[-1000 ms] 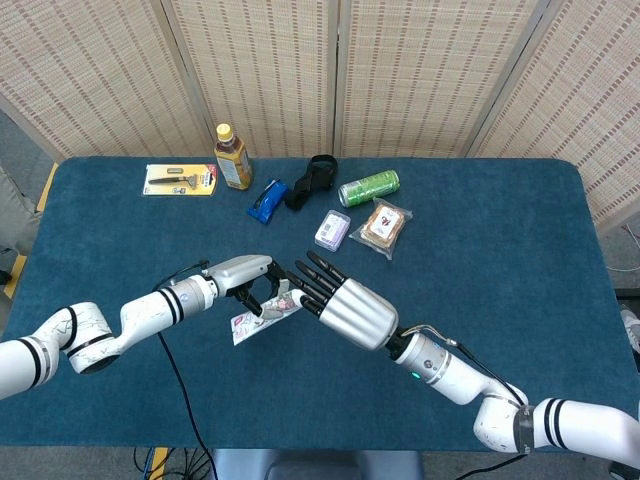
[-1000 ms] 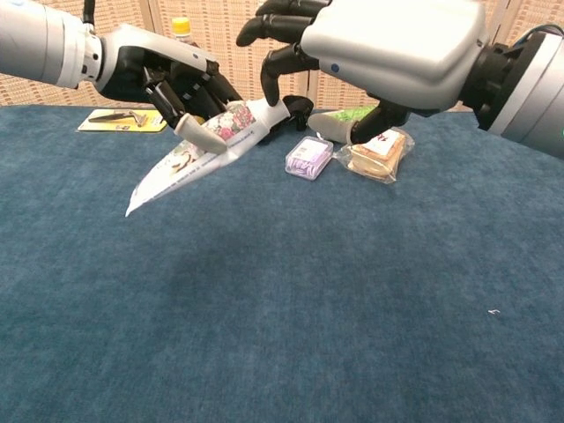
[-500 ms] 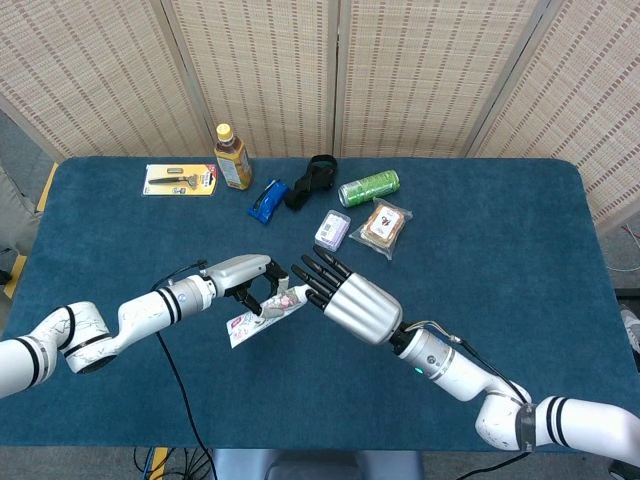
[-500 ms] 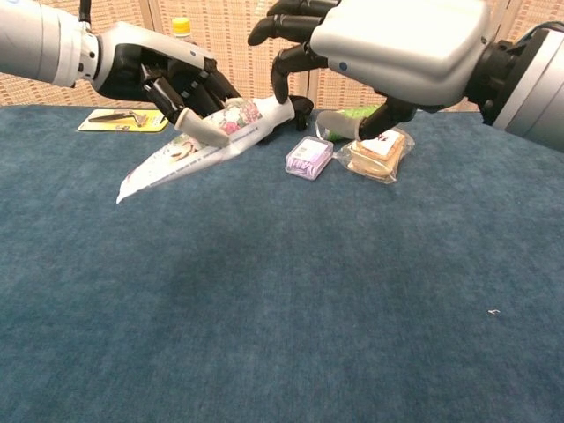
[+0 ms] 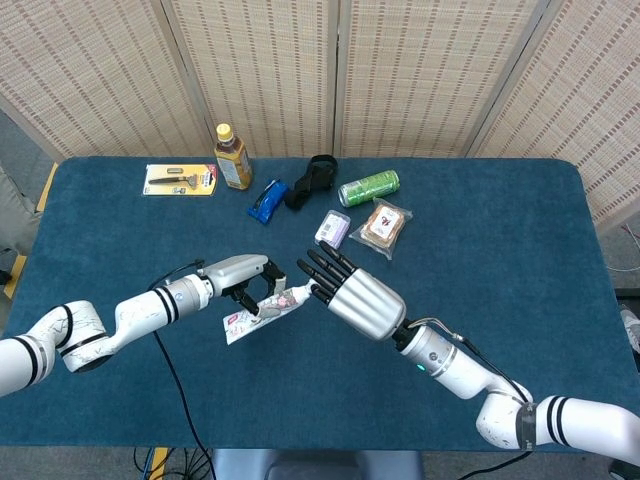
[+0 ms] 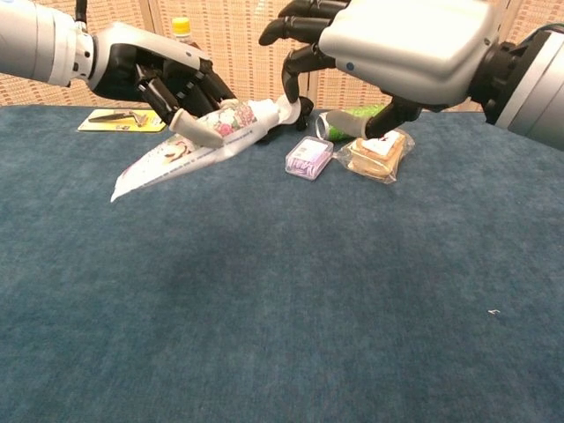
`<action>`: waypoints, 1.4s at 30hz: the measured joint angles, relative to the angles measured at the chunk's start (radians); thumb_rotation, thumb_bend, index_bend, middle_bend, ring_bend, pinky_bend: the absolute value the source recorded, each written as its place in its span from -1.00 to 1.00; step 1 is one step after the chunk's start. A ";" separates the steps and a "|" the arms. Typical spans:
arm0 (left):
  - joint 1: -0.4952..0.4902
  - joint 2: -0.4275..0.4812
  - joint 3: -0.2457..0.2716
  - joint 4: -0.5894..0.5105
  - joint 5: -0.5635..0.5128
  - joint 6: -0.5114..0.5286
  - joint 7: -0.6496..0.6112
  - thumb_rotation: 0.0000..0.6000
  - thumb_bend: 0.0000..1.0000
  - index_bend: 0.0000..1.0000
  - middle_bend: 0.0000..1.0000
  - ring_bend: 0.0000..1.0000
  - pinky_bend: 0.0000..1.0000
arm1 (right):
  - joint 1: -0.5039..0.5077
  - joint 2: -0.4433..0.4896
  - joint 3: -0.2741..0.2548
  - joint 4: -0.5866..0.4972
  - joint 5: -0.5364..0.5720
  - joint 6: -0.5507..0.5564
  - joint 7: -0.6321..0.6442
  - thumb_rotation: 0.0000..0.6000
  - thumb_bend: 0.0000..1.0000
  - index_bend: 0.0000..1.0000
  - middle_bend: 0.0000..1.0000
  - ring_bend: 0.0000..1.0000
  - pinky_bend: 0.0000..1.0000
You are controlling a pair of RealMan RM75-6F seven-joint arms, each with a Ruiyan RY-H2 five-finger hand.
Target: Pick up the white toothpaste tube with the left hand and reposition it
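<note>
The white toothpaste tube [image 5: 258, 312] [image 6: 189, 152], printed with flowers, hangs above the blue table, tail low to the left and cap end up to the right. My left hand [image 5: 250, 281] [image 6: 167, 75] grips it around the middle. My right hand [image 5: 350, 293] [image 6: 379, 40] is close on the right, and its dark fingertips [image 6: 289, 84] reach the tube's cap end; I cannot tell whether they pinch it.
At the back of the table [image 5: 480, 230] lie a razor pack [image 5: 180, 180], an amber bottle [image 5: 232, 158], a blue packet [image 5: 267, 200], a black object [image 5: 312, 178], a green can [image 5: 369, 187], a small purple box [image 5: 332, 230] [image 6: 308, 157] and a wrapped snack [image 5: 384, 226] [image 6: 379, 152].
The tube has levelled out a little and drifted left with its tail rising. My right hand has shifted slightly right and back, fingertips staying at the cap end.
</note>
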 measured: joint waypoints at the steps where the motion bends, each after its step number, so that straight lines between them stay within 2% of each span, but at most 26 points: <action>1: -0.001 0.001 0.001 -0.001 0.001 0.002 -0.003 0.83 -0.06 0.17 0.33 -0.16 -0.78 | 0.000 0.000 -0.001 0.001 0.002 0.001 0.000 1.00 -0.28 -0.21 -0.78 -1.00 -1.00; 29: -0.007 0.032 0.029 -0.010 0.029 0.063 -0.058 0.81 -0.06 0.17 0.33 -0.17 -0.78 | -0.001 -0.027 -0.017 0.046 0.020 0.031 0.029 1.00 -0.28 -0.21 -0.79 -1.00 -1.00; 34: 0.004 0.023 0.033 0.009 0.025 0.068 0.011 0.83 -0.06 0.16 0.32 -0.18 -0.78 | -0.020 0.011 -0.015 0.018 0.008 0.076 0.040 1.00 -0.28 -0.21 -0.79 -1.00 -1.00; 42: 0.049 -0.002 0.046 0.045 0.007 0.081 0.266 0.83 -0.06 0.14 0.29 -0.19 -0.78 | -0.082 0.109 -0.010 -0.033 0.017 0.151 0.041 1.00 -0.29 -0.21 -0.79 -1.00 -1.00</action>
